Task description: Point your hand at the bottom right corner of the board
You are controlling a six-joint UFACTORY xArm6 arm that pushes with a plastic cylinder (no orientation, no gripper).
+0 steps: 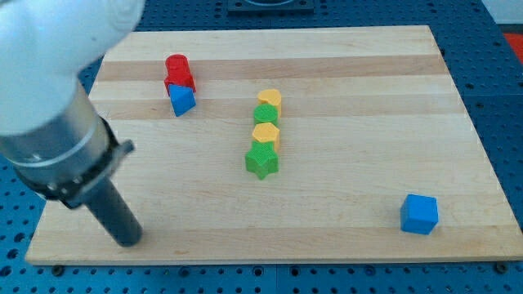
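Observation:
My tip [128, 239] moves low over the wooden board [359, 90] near its bottom left corner, far from every block. A blue cube [419, 214] lies near the board's bottom right corner. A column of blocks stands in the middle: a yellow block [270, 100] on top, a green block [265, 115], a yellow block [265, 134], and a green star [261, 161] at the bottom. A red cylinder [178, 70] sits at the upper left with a red star-like block just below it and a blue triangular block [181, 100] touching that block.
The arm's large white and grey body [49, 90] covers the board's upper left corner and left edge. A blue perforated table [498, 98] surrounds the board.

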